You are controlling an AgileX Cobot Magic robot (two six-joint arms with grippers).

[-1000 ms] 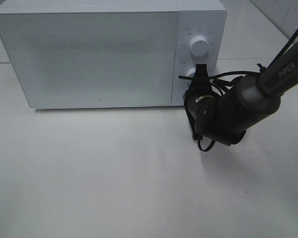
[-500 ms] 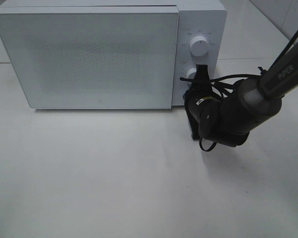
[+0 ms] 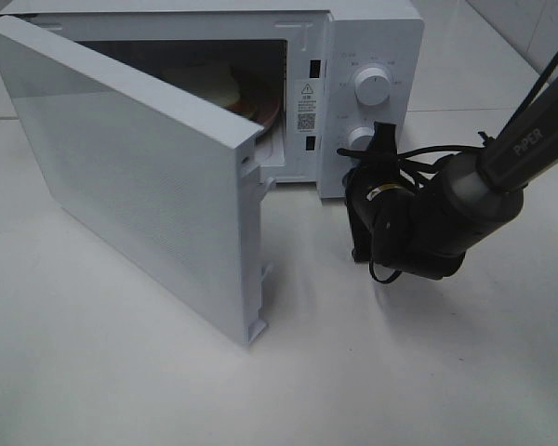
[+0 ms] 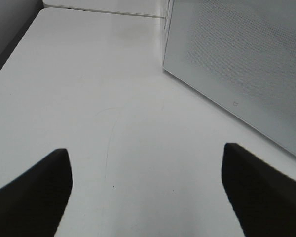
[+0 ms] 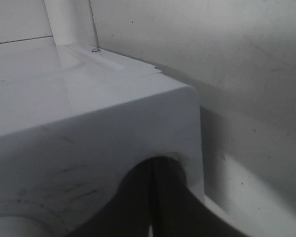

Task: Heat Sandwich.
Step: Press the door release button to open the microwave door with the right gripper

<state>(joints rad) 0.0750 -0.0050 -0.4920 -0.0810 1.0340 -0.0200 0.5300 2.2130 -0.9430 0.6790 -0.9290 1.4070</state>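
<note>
The white microwave [image 3: 372, 56] stands at the back with its door [image 3: 139, 177] swung wide open to the left. Inside, the sandwich [image 3: 212, 85] shows as a pale yellow-white slab on a pink plate [image 3: 265, 113], mostly hidden behind the door. My right gripper [image 3: 380, 135] is shut and empty, its tips against the control panel beside the lower knob [image 3: 356, 139]. In the right wrist view its fingers [image 5: 138, 207] are pressed together against the white microwave body [image 5: 89, 123]. My left gripper [image 4: 145, 197] is open and empty over the bare table, with the door's outer face [image 4: 246, 64] ahead of it.
The open door reaches far out over the table's front left. The upper knob [image 3: 372, 86] sits above the lower one. The right arm [image 3: 446, 214] with its loose cables hangs beside the microwave's right front corner. The white table [image 3: 400, 372] spreads in front.
The microwave door was shut and has swung wide open to the left, uncovering the sandwich and plate. The right gripper has stayed at the lower knob.
</note>
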